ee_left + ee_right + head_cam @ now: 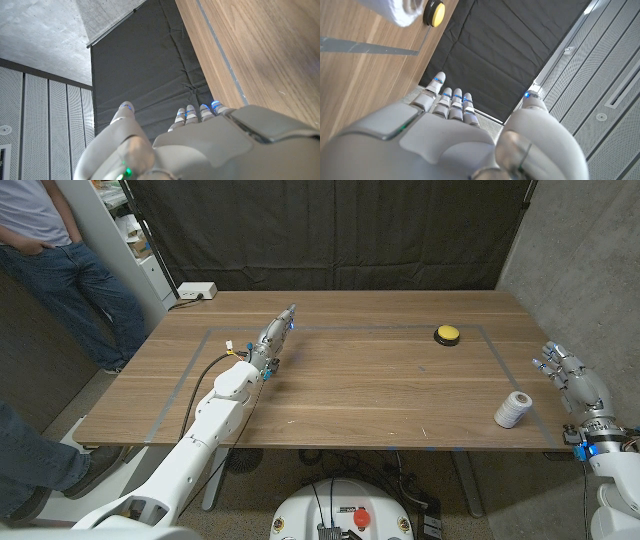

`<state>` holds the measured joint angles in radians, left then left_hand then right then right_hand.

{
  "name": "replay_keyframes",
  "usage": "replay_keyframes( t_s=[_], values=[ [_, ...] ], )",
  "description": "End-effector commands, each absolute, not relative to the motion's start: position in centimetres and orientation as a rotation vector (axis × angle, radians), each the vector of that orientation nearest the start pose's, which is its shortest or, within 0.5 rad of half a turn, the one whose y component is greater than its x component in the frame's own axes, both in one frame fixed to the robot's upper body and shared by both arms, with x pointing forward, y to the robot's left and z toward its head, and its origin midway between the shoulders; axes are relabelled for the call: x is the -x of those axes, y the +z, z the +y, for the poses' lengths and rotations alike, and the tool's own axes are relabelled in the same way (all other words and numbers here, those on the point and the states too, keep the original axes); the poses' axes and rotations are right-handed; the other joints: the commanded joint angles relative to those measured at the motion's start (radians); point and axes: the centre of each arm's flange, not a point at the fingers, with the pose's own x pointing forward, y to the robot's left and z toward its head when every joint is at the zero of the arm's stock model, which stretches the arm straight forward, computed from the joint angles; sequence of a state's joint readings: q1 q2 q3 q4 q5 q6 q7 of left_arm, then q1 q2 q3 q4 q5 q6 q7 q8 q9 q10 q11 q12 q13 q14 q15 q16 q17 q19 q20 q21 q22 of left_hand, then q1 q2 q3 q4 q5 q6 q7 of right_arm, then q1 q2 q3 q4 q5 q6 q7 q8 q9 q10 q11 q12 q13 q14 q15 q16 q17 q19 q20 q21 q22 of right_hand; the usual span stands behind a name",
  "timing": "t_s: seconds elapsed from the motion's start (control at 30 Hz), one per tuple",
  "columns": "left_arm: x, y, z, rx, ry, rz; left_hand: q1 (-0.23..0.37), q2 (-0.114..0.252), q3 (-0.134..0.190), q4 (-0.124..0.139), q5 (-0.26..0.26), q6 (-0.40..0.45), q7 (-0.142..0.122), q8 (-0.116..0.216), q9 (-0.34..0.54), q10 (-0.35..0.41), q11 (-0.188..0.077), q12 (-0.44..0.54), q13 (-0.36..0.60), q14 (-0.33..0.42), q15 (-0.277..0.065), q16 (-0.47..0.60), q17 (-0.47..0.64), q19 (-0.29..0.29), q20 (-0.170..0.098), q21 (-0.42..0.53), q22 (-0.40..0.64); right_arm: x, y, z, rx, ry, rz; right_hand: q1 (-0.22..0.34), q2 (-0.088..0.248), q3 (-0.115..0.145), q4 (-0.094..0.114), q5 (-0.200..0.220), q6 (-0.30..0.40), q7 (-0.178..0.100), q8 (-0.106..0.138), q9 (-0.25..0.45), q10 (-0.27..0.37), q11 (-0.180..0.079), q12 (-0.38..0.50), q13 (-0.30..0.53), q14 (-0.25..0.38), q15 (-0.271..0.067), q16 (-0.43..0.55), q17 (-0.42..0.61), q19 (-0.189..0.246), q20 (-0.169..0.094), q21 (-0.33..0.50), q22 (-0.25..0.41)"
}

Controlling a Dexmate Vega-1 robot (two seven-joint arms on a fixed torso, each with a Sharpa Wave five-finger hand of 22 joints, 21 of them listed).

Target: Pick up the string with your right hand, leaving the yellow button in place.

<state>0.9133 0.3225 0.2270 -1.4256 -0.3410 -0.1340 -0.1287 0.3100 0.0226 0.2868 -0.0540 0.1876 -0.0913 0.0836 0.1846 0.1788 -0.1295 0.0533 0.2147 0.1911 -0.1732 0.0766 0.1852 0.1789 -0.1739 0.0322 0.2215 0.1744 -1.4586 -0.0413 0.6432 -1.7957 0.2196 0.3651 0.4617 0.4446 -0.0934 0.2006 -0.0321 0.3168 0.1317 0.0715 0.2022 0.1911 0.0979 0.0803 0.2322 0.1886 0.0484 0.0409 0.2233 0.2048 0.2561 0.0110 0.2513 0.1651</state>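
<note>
The string was seen at lower right, near the empty right hand, whose fingers were spread.

White, rounded arm shells, silver-grey hands — blue-lit fingers — black cable along left arm.
</note>
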Motion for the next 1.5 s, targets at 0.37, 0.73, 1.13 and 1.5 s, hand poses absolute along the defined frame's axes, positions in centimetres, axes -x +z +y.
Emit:
replay_keyframes(
  t_s=[0.37, 0.73, 1.13, 1.5],
  values=[
    [-64.2, -2.6, 23.1, -0.075, -0.291, -0.58, 0.008, 0.005, 0.0, -0.009, -0.004, -0.001, -0.003, 0.004, 0.002, -0.008, -0.005, -0.004, 0.002, -0.025, 0.0, 0.002, 0.003, -0.061, 0.011, -0.005, 0.005, -41.2, -14.5, -48.2, 0.197, -0.199, -0.727, 0.039, -0.019, -0.002, -0.029, 0.021, -0.014, -0.008, -0.005, 0.0, -0.01, -0.003, -0.015, 0.002, -0.014, 0.005, -0.007, -0.002, -0.004, 0.009, -0.015, 0.005],
    [-64.2, -2.4, 23.3, -0.074, -0.287, -0.583, 0.007, 0.006, -0.001, -0.011, -0.004, 0.001, -0.002, 0.005, 0.002, -0.011, -0.001, -0.005, 0.002, -0.026, 0.002, 0.002, 0.003, -0.058, 0.013, -0.006, 0.005, -41.0, -15.1, -48.0, 0.217, -0.214, -0.719, 0.061, -0.032, -0.004, -0.046, 0.034, -0.018, -0.013, -0.005, 0.0, -0.019, -0.008, -0.022, 0.003, -0.022, 0.005, -0.012, -0.002, -0.01, 0.009, -0.025, 0.005],
    [-64.6, -2.2, 23.0, -0.065, -0.293, -0.586, 0.007, 0.007, -0.001, -0.013, -0.004, 0.003, 0.0, 0.005, 0.002, -0.011, -0.001, -0.005, 0.002, -0.027, 0.002, 0.002, 0.003, -0.059, 0.004, -0.009, 0.006, -40.5, -15.9, -48.0, 0.239, -0.23, -0.735, 0.081, -0.04, -0.007, -0.059, 0.048, -0.022, -0.02, -0.004, 0.0, -0.022, -0.006, -0.026, 0.004, -0.032, -0.002, -0.016, -0.001, -0.028, 0.008, -0.038, 0.005],
    [-64.7, -2.3, 23.2, -0.057, -0.29, -0.59, 0.006, 0.009, -0.001, -0.015, -0.004, 0.005, -0.002, 0.006, 0.002, -0.008, 0.005, -0.004, 0.002, -0.026, 0.003, 0.003, 0.003, -0.057, -0.011, -0.01, 0.006, -40.2, -16.7, -47.7, 0.27, -0.243, -0.713, 0.096, -0.044, -0.01, -0.068, 0.062, -0.03, -0.017, -0.006, 0.001, -0.039, 0.001, -0.033, 0.005, -0.047, 0.0, -0.022, -0.001, -0.047, 0.011, -0.05, 0.006]
  ],
)
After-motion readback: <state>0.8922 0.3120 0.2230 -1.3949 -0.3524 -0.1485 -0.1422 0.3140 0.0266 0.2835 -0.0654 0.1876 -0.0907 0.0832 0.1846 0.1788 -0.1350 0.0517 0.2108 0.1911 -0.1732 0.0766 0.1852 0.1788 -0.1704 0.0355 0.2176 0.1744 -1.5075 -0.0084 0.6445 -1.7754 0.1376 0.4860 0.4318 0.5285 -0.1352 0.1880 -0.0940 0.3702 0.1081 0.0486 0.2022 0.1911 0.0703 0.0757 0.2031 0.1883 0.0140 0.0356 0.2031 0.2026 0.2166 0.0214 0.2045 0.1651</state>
